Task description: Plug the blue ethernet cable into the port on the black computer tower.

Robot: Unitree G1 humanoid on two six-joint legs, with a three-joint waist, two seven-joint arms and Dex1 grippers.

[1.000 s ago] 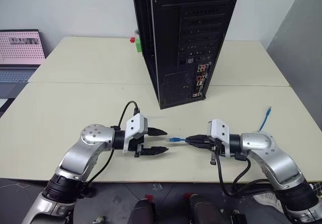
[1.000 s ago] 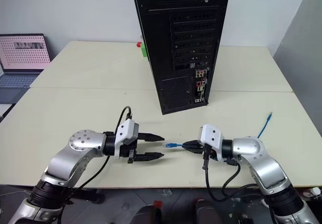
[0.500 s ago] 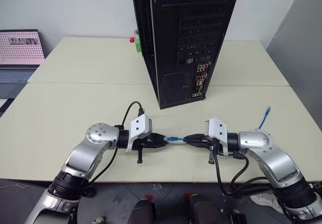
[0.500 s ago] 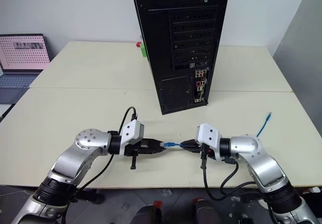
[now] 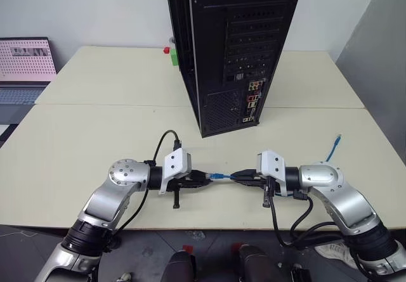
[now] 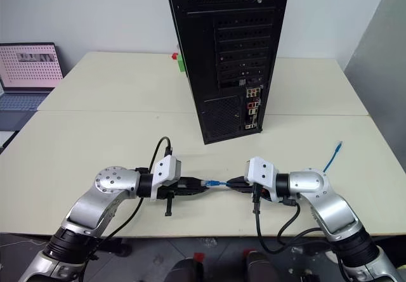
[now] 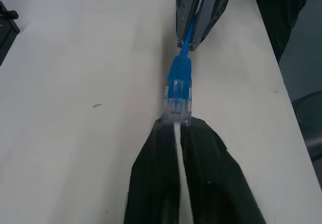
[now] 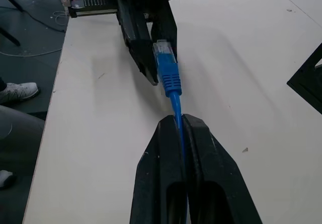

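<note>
Blue ethernet cable (image 5: 222, 176) lies level between the two facing grippers above the desk (image 5: 95, 123): right fingers (image 8: 168, 148) pinch the cord, left fingers (image 7: 201, 148) pinch the clear plug (image 7: 176, 105); port (image 5: 253, 102) on black computer tower (image 5: 235, 41) well beyond both.

Silver rounded arm shells, white wrist blocks, black gripper fingers (image 7: 201, 173) (tapered), looping black cables

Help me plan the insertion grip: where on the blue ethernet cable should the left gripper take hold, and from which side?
Probably the blue boot just behind the clear plug, approached end-on from the robot's left. The blue ethernet cable lies level between the grippers; the right gripper is shut on the cord, while the left gripper meets only the plug's tip, a shallow hold.
</note>
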